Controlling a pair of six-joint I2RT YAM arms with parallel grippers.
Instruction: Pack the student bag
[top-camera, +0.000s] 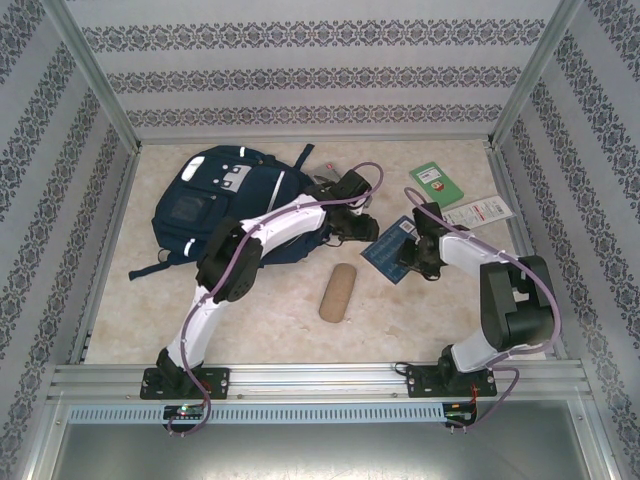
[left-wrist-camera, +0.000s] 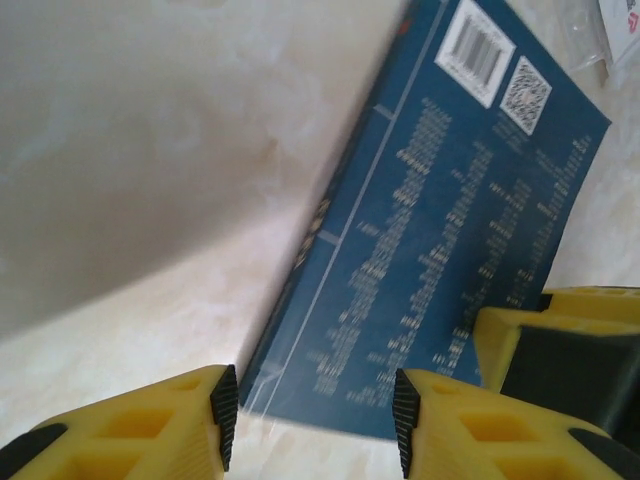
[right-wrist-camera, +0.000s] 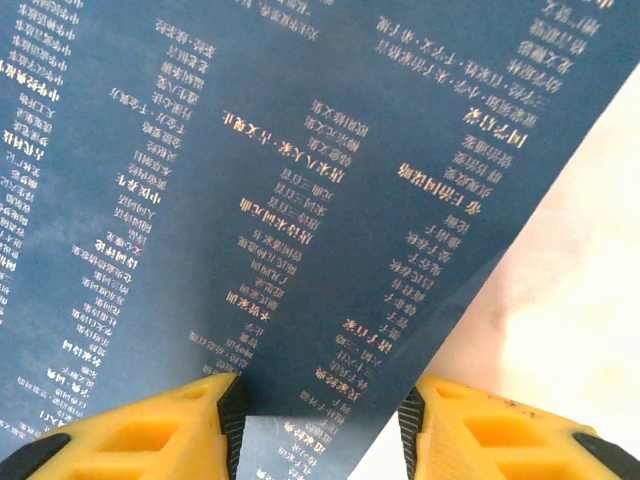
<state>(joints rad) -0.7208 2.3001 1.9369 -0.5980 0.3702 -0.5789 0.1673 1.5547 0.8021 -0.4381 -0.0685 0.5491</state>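
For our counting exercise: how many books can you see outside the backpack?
2: a blue book right of centre, and a green book farther back on the right. A flat white item beside the green one may be a third.

bag: student bag (top-camera: 225, 205), a large navy-blue fabric backpack
markings: thin white reflective stripe on the front, grey-white patches near the top end
front: darker square pocket panel on the left half
pose: lies flat, front face up, top end toward the far edge, bottom end toward the near edge, slightly skewed
place: far-left quarter of the table (top-camera: 280, 300), close to the far-left corner, well off the near edge
straps: dark. One trails from the bottom end toward the left edge, one loops out at the top toward the far edge
state: slumped, not upright. Zip open or closed, can't tell; near-right side covered
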